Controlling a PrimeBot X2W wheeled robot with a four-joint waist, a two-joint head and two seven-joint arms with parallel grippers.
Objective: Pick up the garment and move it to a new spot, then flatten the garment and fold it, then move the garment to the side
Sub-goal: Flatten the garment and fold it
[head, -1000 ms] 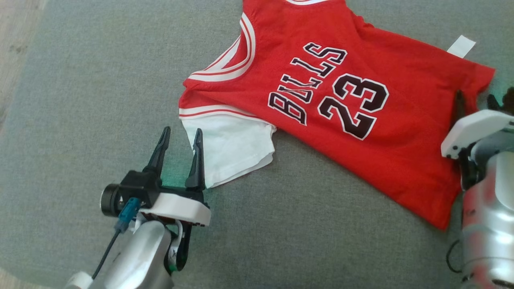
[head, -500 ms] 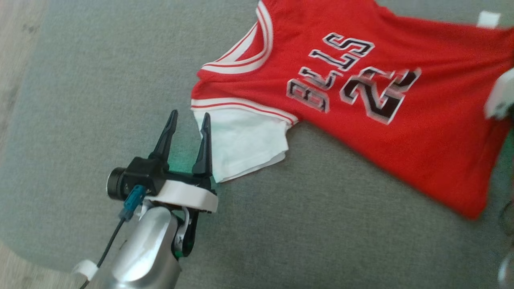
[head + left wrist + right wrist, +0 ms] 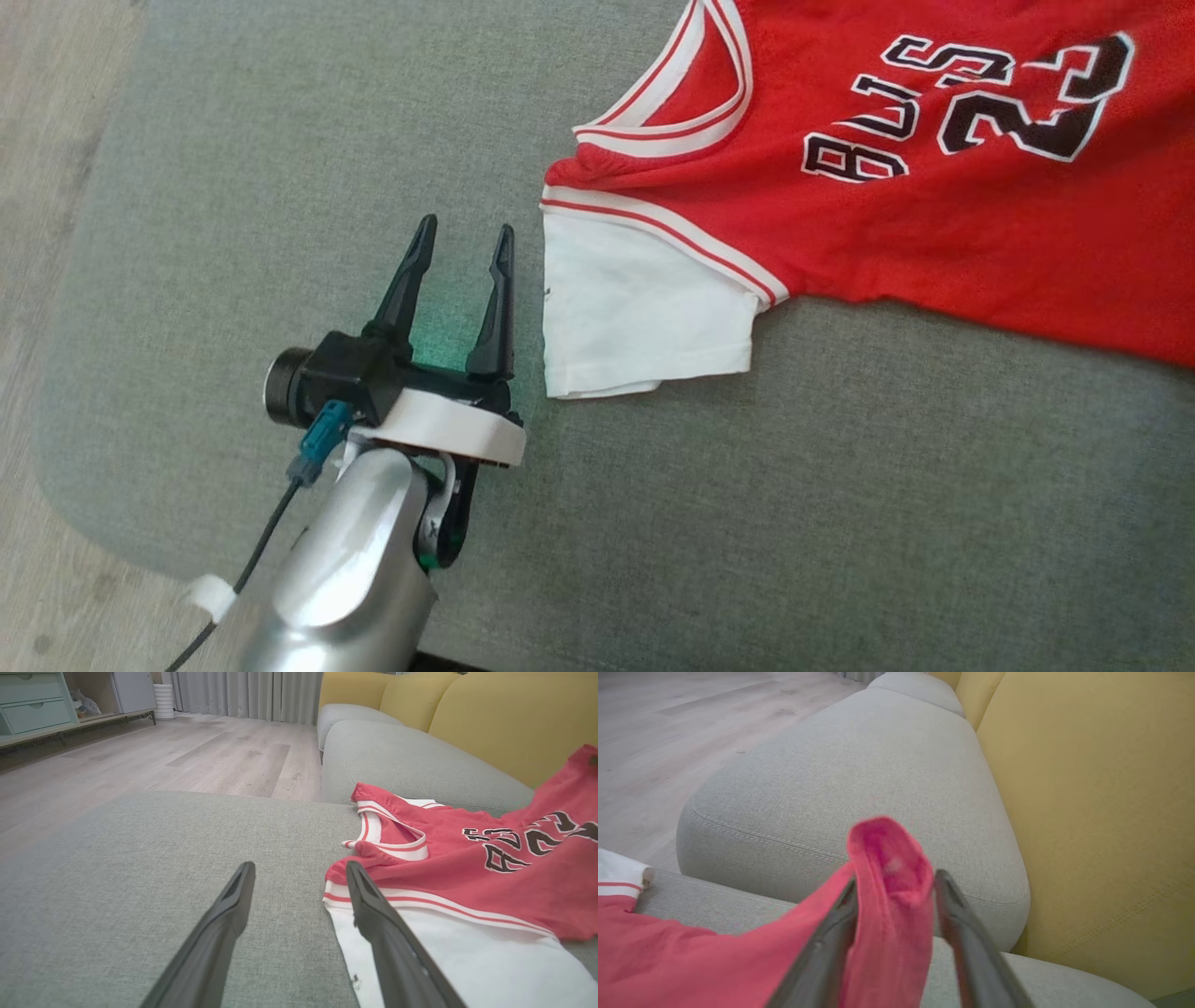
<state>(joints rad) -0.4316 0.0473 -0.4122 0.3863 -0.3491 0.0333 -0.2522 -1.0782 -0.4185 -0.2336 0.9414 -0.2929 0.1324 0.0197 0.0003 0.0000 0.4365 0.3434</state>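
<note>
Released the jersey (image 3: 934, 233) from the right end effector (image 3: 896, 879), move apparently begun; held left end effector (image 3: 467, 227) spread, empty, lower left; flattening, folding, setting aside undone.

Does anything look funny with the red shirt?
Yes. The jersey is crumpled, so its lettering folds over itself, and one corner stands up off the cushion between the right gripper's open fingers. A small dark speck marks the white sleeve.

Jersey (image 3: 934, 233) matt cloth, cushion (image 3: 280, 140) rough woven fabric, L forearm (image 3: 345, 579) glossy metal.
</note>
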